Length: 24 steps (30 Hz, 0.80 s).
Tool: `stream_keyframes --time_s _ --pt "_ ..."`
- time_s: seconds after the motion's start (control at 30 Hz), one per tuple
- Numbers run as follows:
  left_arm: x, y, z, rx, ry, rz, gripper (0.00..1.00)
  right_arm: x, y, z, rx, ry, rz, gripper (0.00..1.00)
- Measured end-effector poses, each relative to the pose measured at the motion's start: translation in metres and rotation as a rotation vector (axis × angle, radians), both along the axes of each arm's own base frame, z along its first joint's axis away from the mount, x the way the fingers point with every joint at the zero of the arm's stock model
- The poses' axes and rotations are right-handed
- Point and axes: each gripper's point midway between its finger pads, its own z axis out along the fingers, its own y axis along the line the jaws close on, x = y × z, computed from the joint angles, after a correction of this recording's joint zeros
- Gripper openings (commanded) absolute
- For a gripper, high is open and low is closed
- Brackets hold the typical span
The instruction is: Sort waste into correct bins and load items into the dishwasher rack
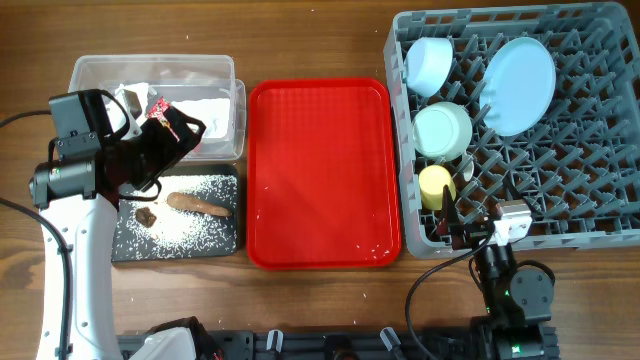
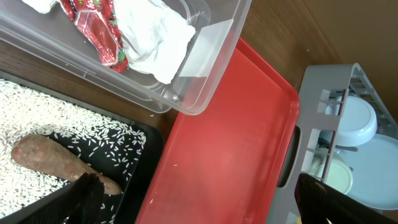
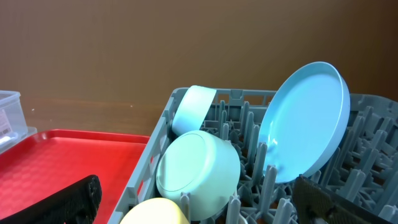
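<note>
Left gripper [image 2: 202, 198]: fingers spread wide with nothing between them, hanging over the seam where the black tray [image 2: 148, 168] meets the tub.
Stick [image 2: 59, 163]: lies in the black tray on the rice [image 2: 37, 112], on the near side of my left gripper. Its long axis runs along the tray's length, thin end towards the red tray and thick end pointing away.
Tub [image 2: 214, 68]: just beyond the black tray, with the tissue [image 2: 152, 37] and wrapper [image 2: 99, 28] both inside its walls.
Right gripper [image 3: 208, 205]: fingers apart and empty, low at the near corner of the rack [image 1: 600, 235], looking in over the cup [image 3: 155, 214].
Rack load: the plate [image 3: 305, 121] stands on edge among the pegs. One bowl [image 3: 193, 109] and a second bowl [image 3: 199, 171] are tipped on their sides beside it, and the cup is nearest my fingers.
Spoon: I cannot make it out in any view.
Red tray: looks bare, lying between my two arms.
Nearer arm: left for the bins, right for the rack — the two stand well apart.
Judgement: the sorting looks all but finished — the spoon is the one open question.
</note>
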Motion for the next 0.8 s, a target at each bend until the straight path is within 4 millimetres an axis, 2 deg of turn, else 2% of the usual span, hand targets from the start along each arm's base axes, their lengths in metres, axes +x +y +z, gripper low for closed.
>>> stream_keyframes --time_s 0.6,0.7,0.8 --pt "0.000 0.000 0.000 0.000 0.000 -0.001 1.00 0.000 0.000 0.000 0.000 0.000 0.000 1.00" --pt "-0.002 -0.012 0.006 0.009 -0.021 -0.036 1.00 0.000 0.000 0.000 0.000 0.000 0.000 1.00" --pt "-0.012 -0.040 0.029 0.020 -0.097 -0.118 1.00 0.000 0.000 0.000 0.000 0.000 0.000 1.00"
